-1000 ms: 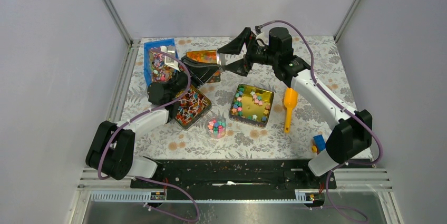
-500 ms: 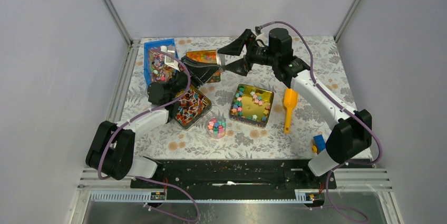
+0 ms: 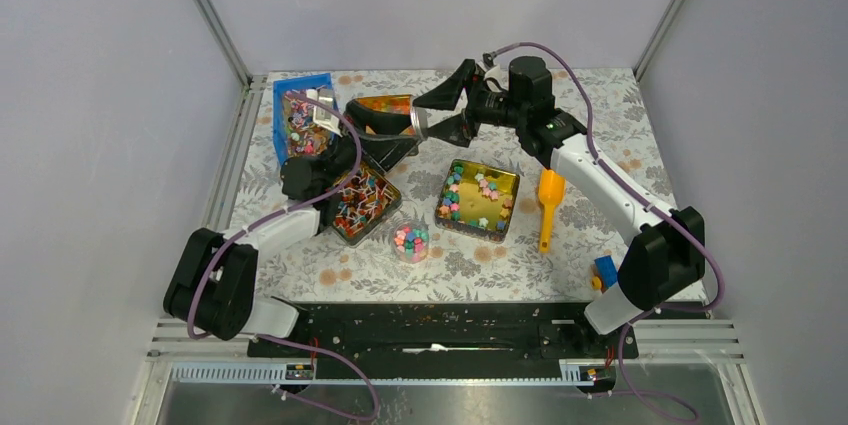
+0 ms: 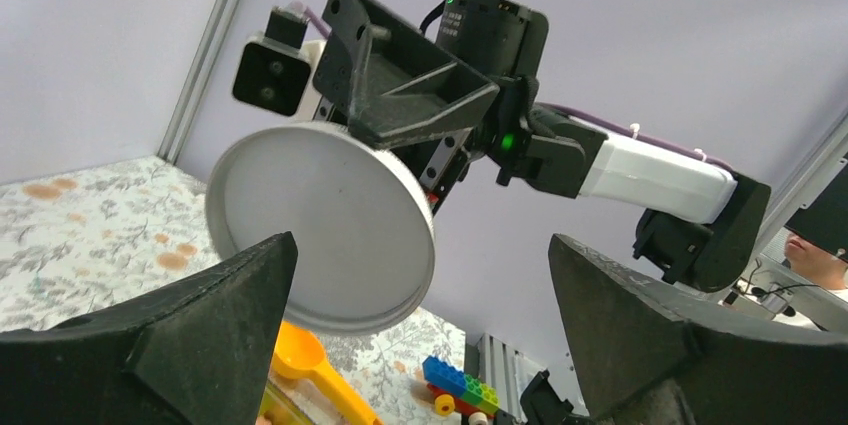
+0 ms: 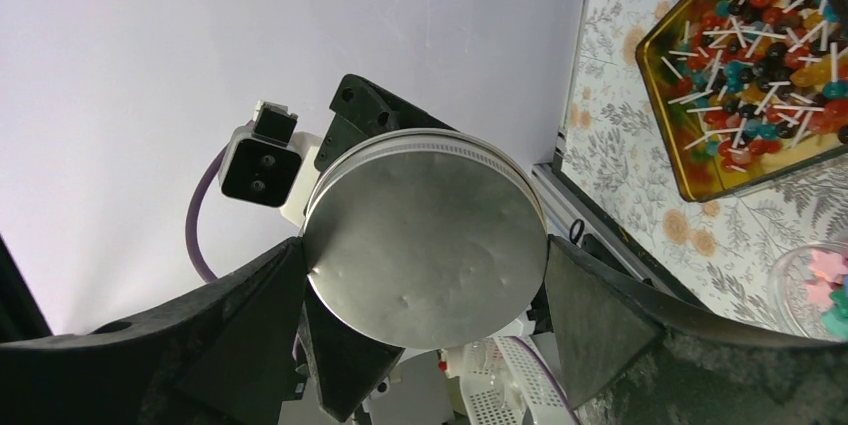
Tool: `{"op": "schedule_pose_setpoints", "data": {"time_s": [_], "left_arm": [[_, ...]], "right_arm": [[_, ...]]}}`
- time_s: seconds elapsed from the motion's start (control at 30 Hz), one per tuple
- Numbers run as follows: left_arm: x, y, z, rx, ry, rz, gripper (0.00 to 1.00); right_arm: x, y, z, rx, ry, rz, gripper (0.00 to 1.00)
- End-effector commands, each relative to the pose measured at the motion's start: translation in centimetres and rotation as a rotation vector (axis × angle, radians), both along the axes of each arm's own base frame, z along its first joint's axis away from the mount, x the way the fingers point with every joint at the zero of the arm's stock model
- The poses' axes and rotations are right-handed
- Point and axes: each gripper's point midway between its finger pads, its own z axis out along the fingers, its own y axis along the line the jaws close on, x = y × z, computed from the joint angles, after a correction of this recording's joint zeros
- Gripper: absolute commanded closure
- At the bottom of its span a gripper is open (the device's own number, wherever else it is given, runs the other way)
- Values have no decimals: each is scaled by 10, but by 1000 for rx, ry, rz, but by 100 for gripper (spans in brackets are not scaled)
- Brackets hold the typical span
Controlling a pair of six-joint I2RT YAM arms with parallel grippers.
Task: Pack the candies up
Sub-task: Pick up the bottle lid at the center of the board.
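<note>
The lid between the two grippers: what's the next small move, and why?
Probably pull the left gripper clear. Its fingers stand wide apart, while the right gripper clamps the lid across its rim. That would free the lid to go to the small cup of candies.

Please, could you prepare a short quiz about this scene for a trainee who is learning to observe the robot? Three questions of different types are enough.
1. True or false: the right pincer holds the round metal lid by its rim.
2. Where does the orange scoop lie?
A) inside the blue tray
B) beside the gold tin of candies, on its right in the top view
C) in the clear cup
3. In a few words: how do the jaws of the left pincer stand?

Key: 1 true; 2 B; 3 wide open, gripping nothing, with the lid in front of them.
</note>
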Motion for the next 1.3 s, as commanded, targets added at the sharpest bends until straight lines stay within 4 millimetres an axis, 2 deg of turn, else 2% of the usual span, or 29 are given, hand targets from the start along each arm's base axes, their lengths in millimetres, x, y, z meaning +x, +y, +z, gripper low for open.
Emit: {"op": "schedule_pose_setpoints", "data": {"time_s": [0.0,0.2,0.37,0.5,0.67,0.87,0.97,1.27], "left_arm": [[-7,17,2,-29,-53,69,1],[-7,31,-41,52,48,166,1],[-9,35,-92,282,142,223,1],[-10,49,-125,482,196,301,1],[-21,71,-135,743,103,358,1],[-31,103,-157,995,150,407,1],[-33,112,-168,1044,247,422,1],[-31,128,-188,1026,523,519,1]], "right_arm": [[-8,-5,10,-31,-83,24,32],[-16,-11,-3,-131,-100,54,32],[-22,-15,-12,-169,-104,69,32],[-27,-19,-24,-211,-106,88,32],[-38,-25,-44,-295,-110,125,32],[-60,-23,-73,-412,-110,224,33],[-72,-18,-89,-487,-122,287,33],[-108,-5,-132,-749,-221,474,33]]}}
